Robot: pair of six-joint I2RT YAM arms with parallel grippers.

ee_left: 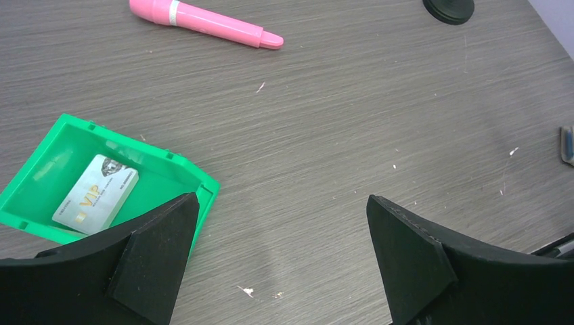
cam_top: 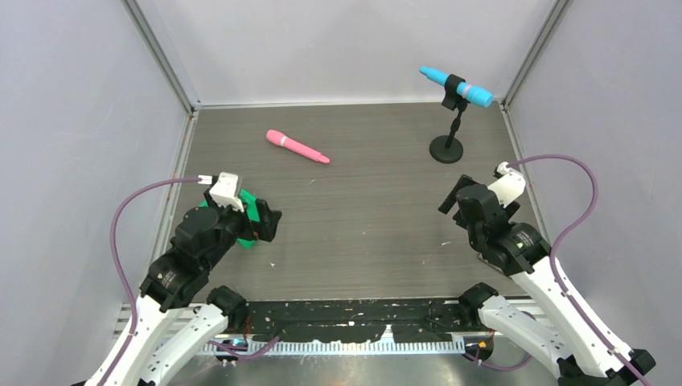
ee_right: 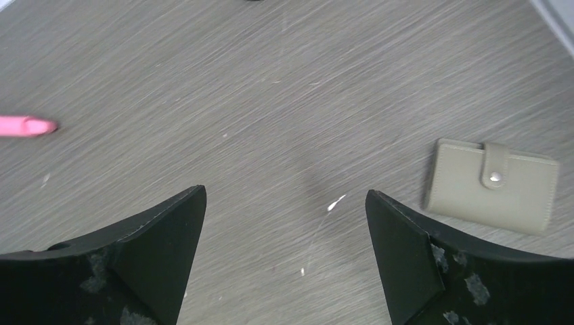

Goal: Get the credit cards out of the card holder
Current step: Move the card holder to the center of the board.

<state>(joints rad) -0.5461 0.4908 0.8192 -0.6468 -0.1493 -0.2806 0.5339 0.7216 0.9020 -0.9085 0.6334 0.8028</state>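
Our left gripper (ee_left: 281, 203) stood with its black wedge-shaped jaws wide apart, holding nothing. Our right gripper (ee_right: 284, 193) gaped just as empty, its inner faces flecked with grey. Just left of the left jaws lay the shallow green plastic tray (ee_left: 183, 164), its near corner hidden behind one jaw. Flat inside it lay one pale, glossy credit card (ee_left: 95, 193) with gold "VIP" print. Only the right wrist view showed the flat grey-beige card holder (ee_right: 497, 186), shut by a snap tab, right of those jaws; from above, the right arm hid it. Farther off on the streaked wood-grain table (cam_top: 362, 209) lay a smooth pink tapered stick (ee_left: 203, 20).
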